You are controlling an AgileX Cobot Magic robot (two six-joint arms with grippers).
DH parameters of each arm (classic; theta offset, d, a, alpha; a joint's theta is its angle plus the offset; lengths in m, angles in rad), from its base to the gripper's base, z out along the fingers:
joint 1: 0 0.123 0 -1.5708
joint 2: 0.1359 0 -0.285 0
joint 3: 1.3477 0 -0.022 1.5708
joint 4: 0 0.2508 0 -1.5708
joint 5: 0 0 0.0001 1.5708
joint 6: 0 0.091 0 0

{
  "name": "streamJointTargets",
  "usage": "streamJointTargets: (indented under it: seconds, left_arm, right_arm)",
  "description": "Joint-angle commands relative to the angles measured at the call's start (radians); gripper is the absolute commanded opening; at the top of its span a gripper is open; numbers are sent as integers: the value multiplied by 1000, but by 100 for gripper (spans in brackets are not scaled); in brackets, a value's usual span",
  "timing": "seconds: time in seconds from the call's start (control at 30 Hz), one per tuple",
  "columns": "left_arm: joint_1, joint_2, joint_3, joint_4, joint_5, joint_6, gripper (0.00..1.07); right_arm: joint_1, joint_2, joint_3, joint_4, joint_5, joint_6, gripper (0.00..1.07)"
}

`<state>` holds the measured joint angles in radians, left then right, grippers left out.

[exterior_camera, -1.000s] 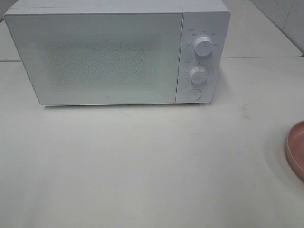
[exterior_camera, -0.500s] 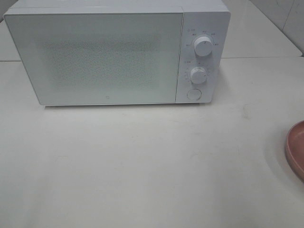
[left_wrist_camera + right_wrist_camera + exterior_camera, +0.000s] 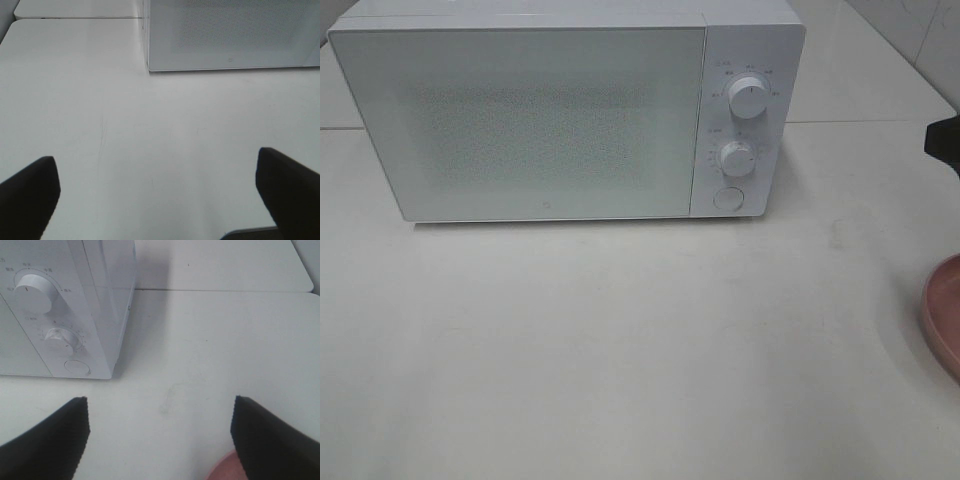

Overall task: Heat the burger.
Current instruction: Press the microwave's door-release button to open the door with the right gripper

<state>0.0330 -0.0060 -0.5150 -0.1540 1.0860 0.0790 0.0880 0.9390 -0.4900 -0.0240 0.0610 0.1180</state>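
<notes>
Two grippers, left gripper [image 3: 157,175] and right gripper [image 3: 160,417], both wide, empty. Right arm [image 3: 946,145] newly in at frame's right edge; microwave [image 3: 540,120] shut, burger unseen: task likely just starting.

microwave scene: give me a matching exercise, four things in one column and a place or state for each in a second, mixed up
Column one
1. microwave door
2. pink plate
3. left gripper
4. round button

Column two
A. just under the lower knob
B. shut
C. cut off by the right edge of the high view
D. open, nothing between its jaws

Pairs: 1-B, 2-C, 3-D, 4-A
</notes>
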Motion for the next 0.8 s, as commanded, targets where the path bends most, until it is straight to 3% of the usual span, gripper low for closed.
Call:
streamJointTargets:
  seconds: [0.03, 0.3, 0.63, 0.8]
  left_arm:
    - [-2, -15, -1, -9, -13, -2, 100]
    - [-2, -15, -1, -9, -13, -2, 100]
    - [-2, -15, -1, -9, -13, -2, 100]
    - [-2, -15, -1, -9, -13, -2, 100]
  right_arm:
    - [-3, 47, 50, -10, -197, 5, 76]
    - [-3, 155, 150, -10, -567, -48, 75]
    - [-3, 244, 201, 66, -755, -118, 69]
    - [98, 312, 232, 230, -866, -237, 73]
